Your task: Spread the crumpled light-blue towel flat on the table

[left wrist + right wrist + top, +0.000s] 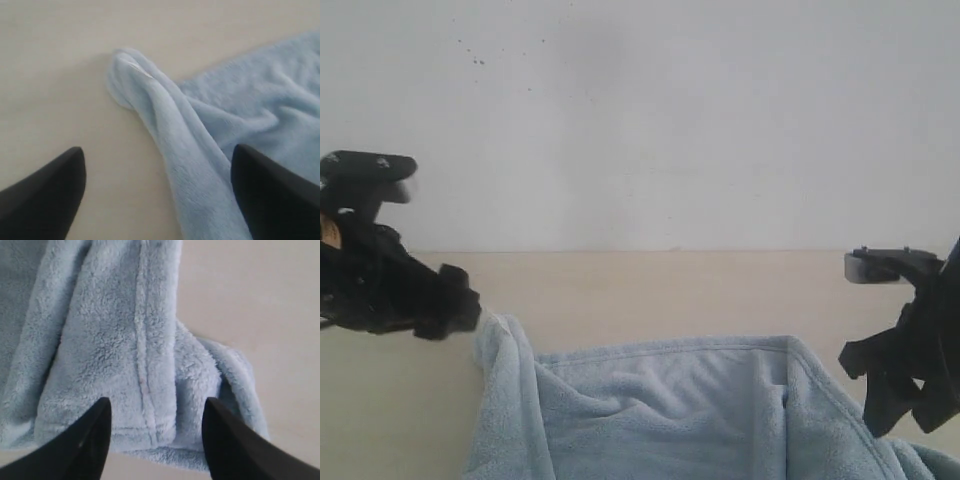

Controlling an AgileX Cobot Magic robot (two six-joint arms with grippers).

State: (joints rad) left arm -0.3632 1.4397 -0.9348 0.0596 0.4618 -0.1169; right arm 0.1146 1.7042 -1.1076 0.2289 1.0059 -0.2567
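The light-blue towel (660, 400) lies on the beige table (670, 285), partly spread, with creases in the middle and both far corners folded over. My left gripper (455, 300) hovers at its left corner. In the left wrist view that gripper (157, 160) is open, and a rolled ridge of towel (200, 145) runs between its fingers to a bunched corner showing a thin white tag (139, 69). My right gripper (880, 390) stands at the towel's right side. The right wrist view shows it (157, 405) open above a doubled-over hemmed corner of the towel (110, 340), gripping nothing.
A plain white wall (640, 120) rises behind the table's far edge. Bare tabletop lies beyond the towel toward the wall and to the left of the left corner (60, 100). The towel runs out of the exterior view at the bottom.
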